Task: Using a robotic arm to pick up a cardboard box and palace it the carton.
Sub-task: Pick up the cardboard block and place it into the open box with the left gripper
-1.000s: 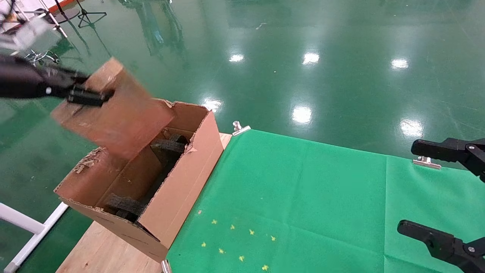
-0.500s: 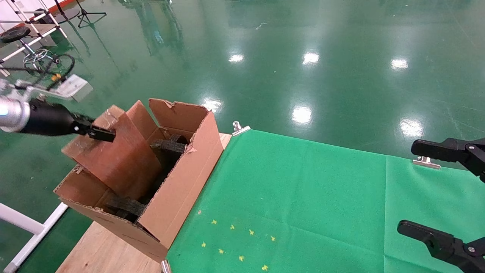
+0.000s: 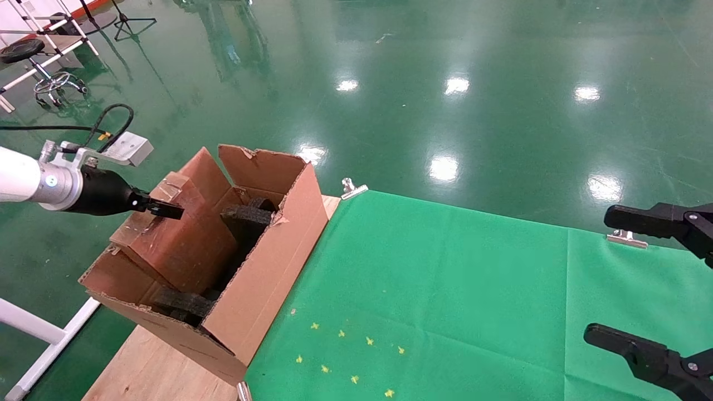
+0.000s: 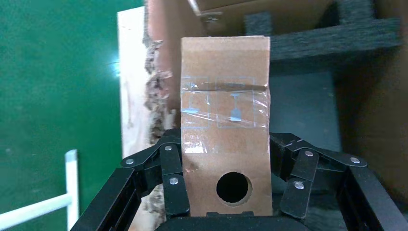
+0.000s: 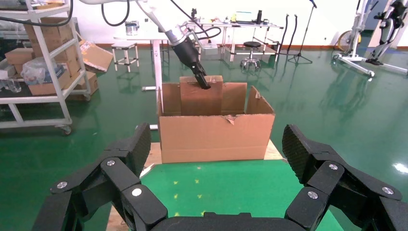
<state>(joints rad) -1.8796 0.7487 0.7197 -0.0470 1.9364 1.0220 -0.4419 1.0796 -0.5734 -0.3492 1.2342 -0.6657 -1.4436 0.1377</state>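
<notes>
Fingers of the left gripper clamp the cardboard box across its narrow top edge, one black jointed finger on each broad face; in the left wrist view a round hole in that narrow side sits between them, clear tape further along it. Left robotic arm: white link, silver collar, grey box on top, reaching in from the far left. Cardboard box stands tilted, lower part down inside the carton, upper part above the torn rim, against the carton's left wall. Black foam pieces lie just right of it inside the carton. Carton sits on the bare wooden table at the left end, beside the green cloth. Yellow star marks on the cloth's near part; metal clips at its far edge. Right gripper hangs over the cloth's right side, well apart from the carton, fingers spread wide, grasping nothing.
</notes>
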